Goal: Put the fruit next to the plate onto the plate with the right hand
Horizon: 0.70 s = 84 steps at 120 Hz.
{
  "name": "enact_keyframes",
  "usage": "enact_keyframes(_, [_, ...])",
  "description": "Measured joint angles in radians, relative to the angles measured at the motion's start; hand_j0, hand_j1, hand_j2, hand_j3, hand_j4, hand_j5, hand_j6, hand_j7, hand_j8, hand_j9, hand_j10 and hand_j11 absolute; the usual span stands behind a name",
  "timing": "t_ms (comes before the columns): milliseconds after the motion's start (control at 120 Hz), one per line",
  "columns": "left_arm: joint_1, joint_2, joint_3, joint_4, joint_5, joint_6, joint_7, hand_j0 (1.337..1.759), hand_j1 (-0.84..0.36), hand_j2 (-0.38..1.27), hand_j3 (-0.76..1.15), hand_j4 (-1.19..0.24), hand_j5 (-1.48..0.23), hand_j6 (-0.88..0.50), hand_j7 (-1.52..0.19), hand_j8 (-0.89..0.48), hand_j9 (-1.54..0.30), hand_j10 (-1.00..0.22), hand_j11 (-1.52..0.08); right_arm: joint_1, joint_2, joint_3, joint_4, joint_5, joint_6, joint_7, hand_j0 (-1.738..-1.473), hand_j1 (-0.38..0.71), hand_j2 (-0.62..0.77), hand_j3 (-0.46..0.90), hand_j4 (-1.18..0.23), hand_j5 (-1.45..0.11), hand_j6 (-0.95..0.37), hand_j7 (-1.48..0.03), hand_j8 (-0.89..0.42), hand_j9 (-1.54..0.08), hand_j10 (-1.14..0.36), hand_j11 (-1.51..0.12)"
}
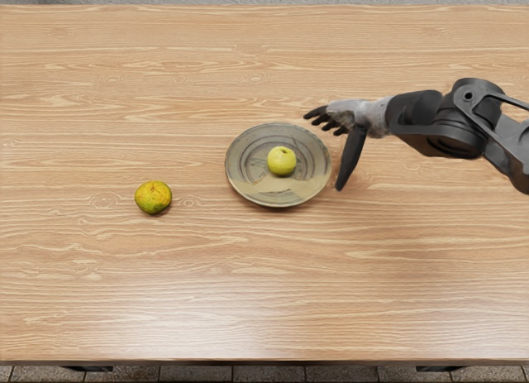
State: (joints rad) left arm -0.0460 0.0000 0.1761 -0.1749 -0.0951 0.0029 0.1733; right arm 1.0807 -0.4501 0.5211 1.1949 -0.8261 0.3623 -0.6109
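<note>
Apple (282, 160), yellow-green, sits on the plate (246, 178), a little right of its centre, with nothing touching it. An orange (154, 197) lies on the table (264, 300), well apart to the plate's left. Farther back, the right hand (354, 120) hovers just off the plate's right rim, fingers spread and holding nothing, thumb stretched along that rim.

Apple (282, 160) sitting on the plate (248, 181), mid table (264, 300); the orange (154, 197) lies well off to its left (a touch nearer the front edge), right hand (343, 125) just beside the plate's right rim.
</note>
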Motion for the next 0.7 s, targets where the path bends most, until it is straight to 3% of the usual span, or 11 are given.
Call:
enact_keyframes(200, [0.000, 0.000, 0.000, 0.000, 0.000, 0.000, 0.000, 1.658, 0.35, 0.00, 0.00, 0.00, 0.00, 0.00, 0.00, 0.00, 0.00, 0.00, 0.00, -0.005, -0.158, 0.051, 0.002, 0.157, 0.195, 0.000, -1.658, -0.32, 0.00, 0.00, -0.02, -0.03, -0.02, -0.03, -0.02, -0.03, -0.02, -0.03])
enact_keyframes(483, [0.000, 0.000, 0.000, 0.000, 0.000, 0.000, 0.000, 1.658, 0.35, 0.00, 0.00, 0.00, 0.00, 0.00, 0.00, 0.00, 0.00, 0.00, 0.00, -0.006, -0.342, 0.069, 0.000, 0.337, 0.245, 0.000, -1.658, -0.34, 0.00, 0.00, -0.01, -0.01, -0.01, -0.01, -0.01, -0.01, -0.01, -0.01])
enact_keyframes(700, [-0.002, 0.000, 0.001, -0.004, 0.000, -0.001, 0.000, 1.658, 0.35, 0.00, 0.00, 0.00, 0.00, 0.00, 0.00, 0.00, 0.00, 0.00, 0.00, -0.014, -0.393, 0.065, 0.001, 0.393, 0.249, 0.000, -1.658, -0.35, 0.00, 0.00, 0.00, 0.00, 0.00, 0.00, 0.00, 0.00, 0.00, 0.00])
